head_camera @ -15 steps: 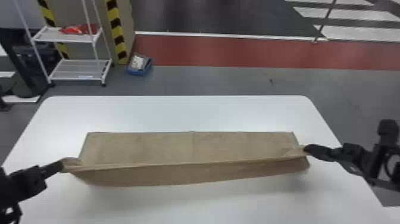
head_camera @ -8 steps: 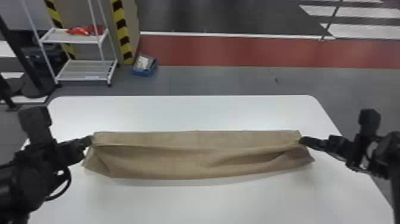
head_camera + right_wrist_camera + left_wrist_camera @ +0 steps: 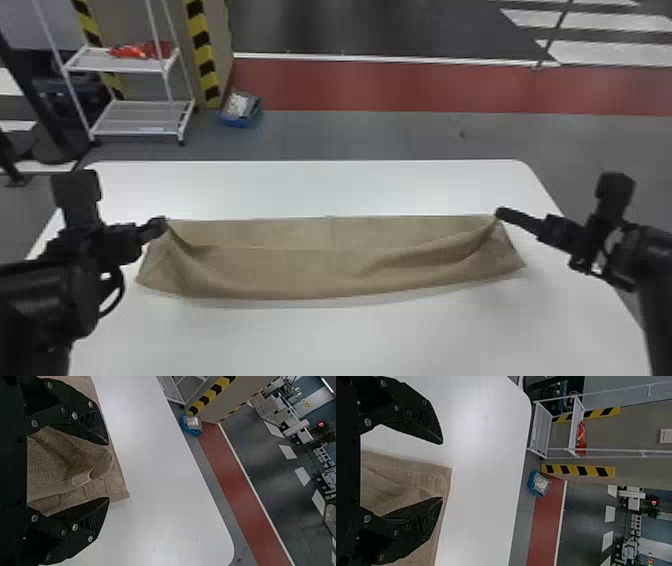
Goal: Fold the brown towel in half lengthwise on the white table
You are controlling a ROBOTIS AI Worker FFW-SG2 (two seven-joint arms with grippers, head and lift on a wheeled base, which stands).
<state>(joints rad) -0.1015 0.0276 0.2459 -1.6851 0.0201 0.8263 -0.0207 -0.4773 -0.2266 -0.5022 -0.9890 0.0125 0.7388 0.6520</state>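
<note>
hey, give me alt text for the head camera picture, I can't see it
A brown towel lies folded over lengthwise on a white table, its upper layer creased and sagging short of the far edge mid-length. The left gripper and right gripper are at its far corners; a white shelf rack stands behind.

The left gripper and right gripper have moved higher in the head view. The brown towel's folded-over ends now sit higher too, near its far corners.

One brown towel, two tools, one table
</note>
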